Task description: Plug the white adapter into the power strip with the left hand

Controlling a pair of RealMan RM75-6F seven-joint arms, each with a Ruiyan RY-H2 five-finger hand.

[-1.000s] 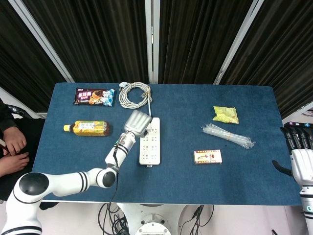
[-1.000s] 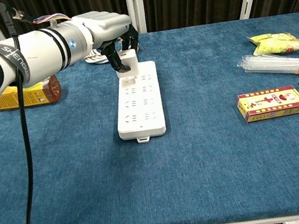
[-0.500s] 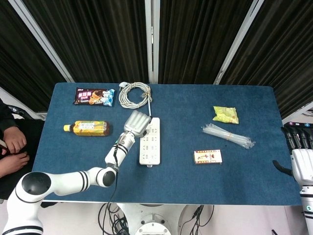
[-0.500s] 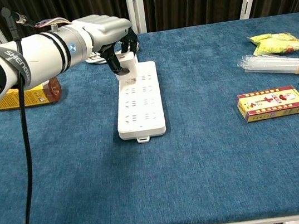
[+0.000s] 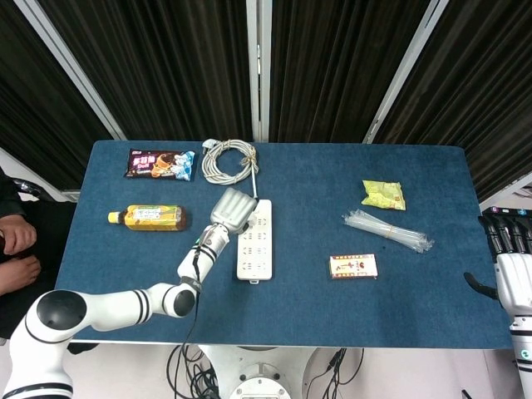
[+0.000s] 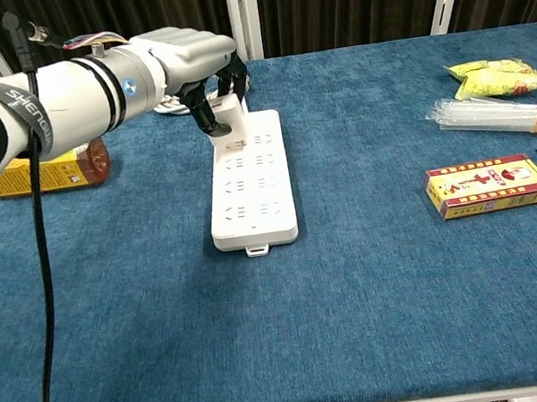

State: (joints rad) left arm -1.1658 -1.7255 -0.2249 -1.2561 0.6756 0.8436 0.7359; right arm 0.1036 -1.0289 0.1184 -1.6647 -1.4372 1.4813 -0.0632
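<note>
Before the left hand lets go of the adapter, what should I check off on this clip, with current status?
1. Left hand holds the white adapter: ok.
2. Adapter sits over the far end of the power strip: ok.
3. Adapter pushed fully down into the socket: cannot tell, fingers hide its base.
4. Adapter upright: cannot tell; it looks slightly tilted in the chest view.
5. Power strip lies flat on the table: ok.
6. Right hand away from the strip, at the table edge: ok.
</note>
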